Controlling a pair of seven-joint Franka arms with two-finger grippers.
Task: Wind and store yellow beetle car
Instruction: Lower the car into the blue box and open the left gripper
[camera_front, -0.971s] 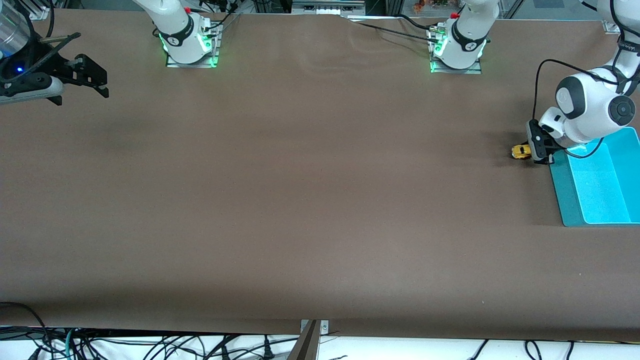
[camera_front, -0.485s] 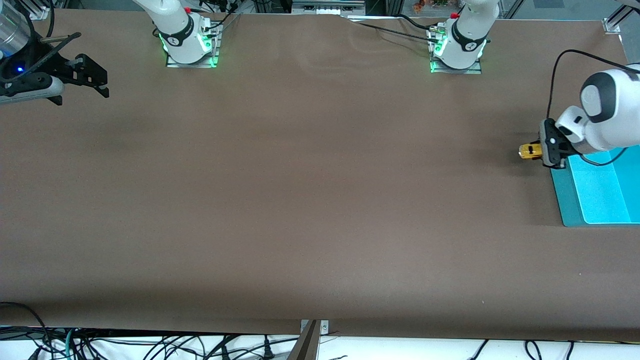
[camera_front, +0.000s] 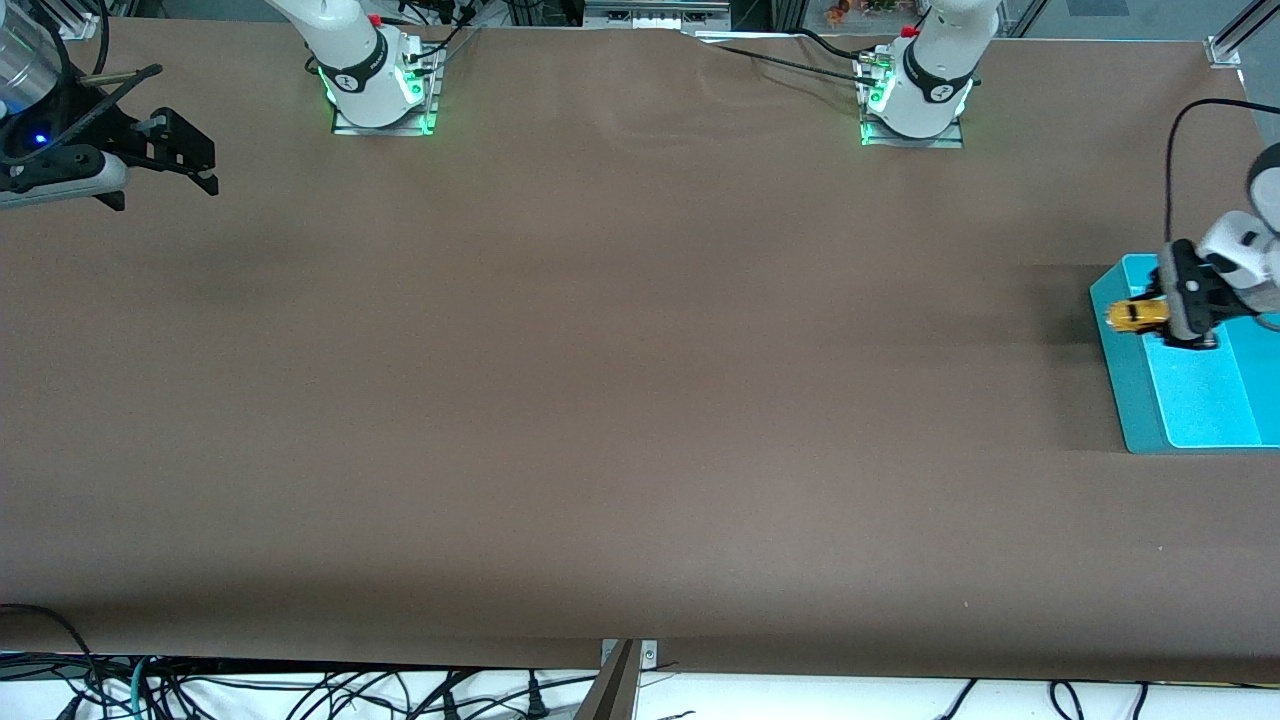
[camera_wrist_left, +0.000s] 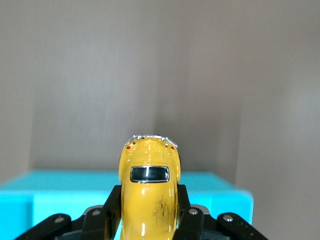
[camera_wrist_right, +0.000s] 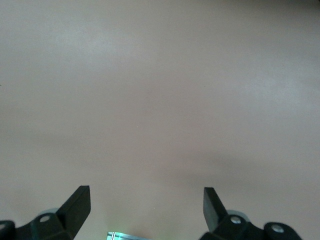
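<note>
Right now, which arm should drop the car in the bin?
Left. The left gripper is shut on the car, over the bin. The right gripper waits open at the table's right-arm end.

High front camera facing both bases; wrist cameras close along their jaws; teal bin (camera_front: 1130, 400) shared with left wrist.

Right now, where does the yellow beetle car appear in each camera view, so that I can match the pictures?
Front view: the yellow beetle car is held in the left tool, over the rim of the turquoise bin, at the left arm's end of the table.
Left wrist view: the car is clamped between the black fingers.
Right wrist view: not in it.
Shared landmark: the turquoise bin.
</note>
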